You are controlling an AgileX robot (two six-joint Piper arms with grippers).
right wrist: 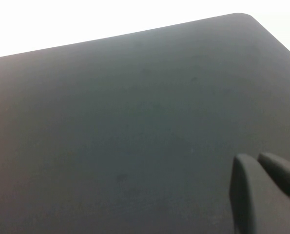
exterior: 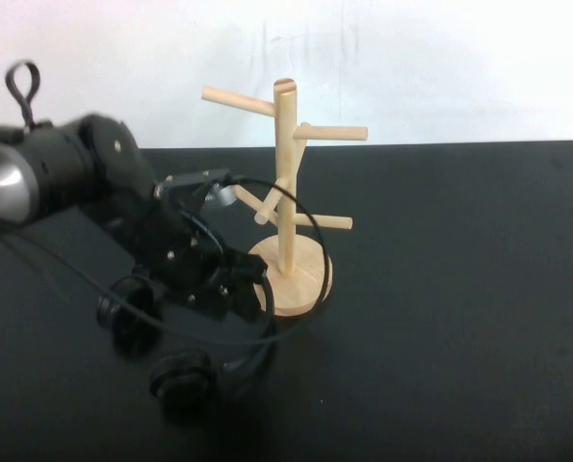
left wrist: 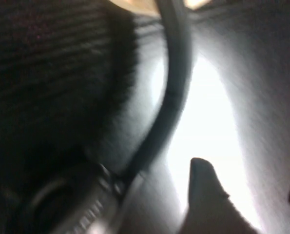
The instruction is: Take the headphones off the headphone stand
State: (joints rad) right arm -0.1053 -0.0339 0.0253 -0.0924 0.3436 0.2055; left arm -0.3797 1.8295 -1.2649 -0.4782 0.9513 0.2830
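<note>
The left gripper [exterior: 243,294] is down low at the round base of the headphone stand [exterior: 286,192], but I cannot tell how it is set. The headphones [exterior: 175,371] are off the pegs: 2 ear cups lie on the black table [exterior: 459,289] just left of the base, headband arcing up beside the post. The right gripper [right wrist: 266,187] hovers over bare table, fingertips pressed together.

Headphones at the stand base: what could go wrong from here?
1. The headphones' headband arcs close around the headphone stand, so it may snag on withdrawal.
2. A snag could tip the stand.
3. The left gripper sits by the base and may bump it. The right gripper is over bare table.
</note>
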